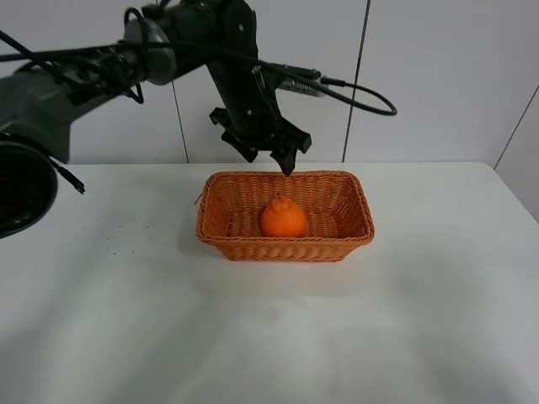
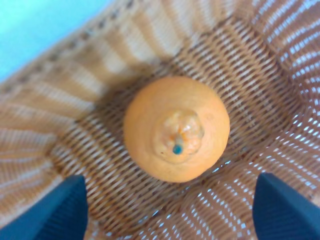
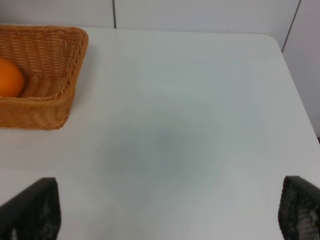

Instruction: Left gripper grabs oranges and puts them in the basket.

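Observation:
The orange (image 1: 283,217) lies on the floor of the wicker basket (image 1: 354,220), knob up. My left gripper (image 1: 271,156) hangs open and empty well above the basket, apart from the fruit. In the left wrist view the orange (image 2: 176,128) sits in the middle of the basket floor (image 2: 250,95), and the two dark fingertips (image 2: 60,210) stand wide apart on either side of it. My right gripper (image 3: 170,212) is open and empty above bare table; its view shows the basket (image 3: 55,90) and an edge of the orange (image 3: 9,77).
The white table (image 1: 253,328) ends at a white panelled wall behind the basket. The left arm's black cables (image 1: 354,93) loop out above the basket's far side. The table's right edge (image 3: 295,85) shows in the right wrist view.

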`<state>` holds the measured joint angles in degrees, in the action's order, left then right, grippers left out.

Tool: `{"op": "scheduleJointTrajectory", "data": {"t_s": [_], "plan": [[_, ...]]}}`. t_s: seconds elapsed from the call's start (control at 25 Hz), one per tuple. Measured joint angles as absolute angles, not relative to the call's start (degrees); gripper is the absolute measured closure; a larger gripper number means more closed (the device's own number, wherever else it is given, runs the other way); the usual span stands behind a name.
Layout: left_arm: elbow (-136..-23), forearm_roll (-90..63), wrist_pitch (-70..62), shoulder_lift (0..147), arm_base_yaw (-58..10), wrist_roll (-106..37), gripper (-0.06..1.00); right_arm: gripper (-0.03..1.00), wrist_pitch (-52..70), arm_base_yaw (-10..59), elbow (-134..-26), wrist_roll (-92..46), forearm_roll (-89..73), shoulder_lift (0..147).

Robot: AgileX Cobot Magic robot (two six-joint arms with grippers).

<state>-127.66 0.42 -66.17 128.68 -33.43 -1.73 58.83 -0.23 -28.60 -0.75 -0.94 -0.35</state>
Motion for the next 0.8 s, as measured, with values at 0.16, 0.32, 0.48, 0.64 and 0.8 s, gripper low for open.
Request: {"op": "scheduleJointTrajectory", "data": {"t_s": [0.16,0.32,0.48,0.64,0.8], "plan": [[-127.94,0.90,-66.68,127.06,-32.11,-1.77,0.15,0.27,58.83,-0.23,-28.60,-0.75,-0.94,-0.35],[-127.24,1.69,-66.73,127.33,-27.45,-1.77,0.15,0.27,58.83,-0.23,-28.60,-0.75,-0.94,-0.35],[-126.03,2.92,-66.21,127.19,-20.17,-1.77,0.15,0.27,58.83,-0.23,-28.60,-0.75,-0.94,-0.35],[-125.87,3.07,-65.93,127.19,-11.95,-1.77,0.15,0.27,58.83,-0.23,-28.60,-0.75,-0.94,-0.35],[-125.85,3.47,-65.93,127.19,-4.94,-1.30,0.15,0.27,58.83,-0.23,-28.60,-0.75,-0.94,-0.35]]}}
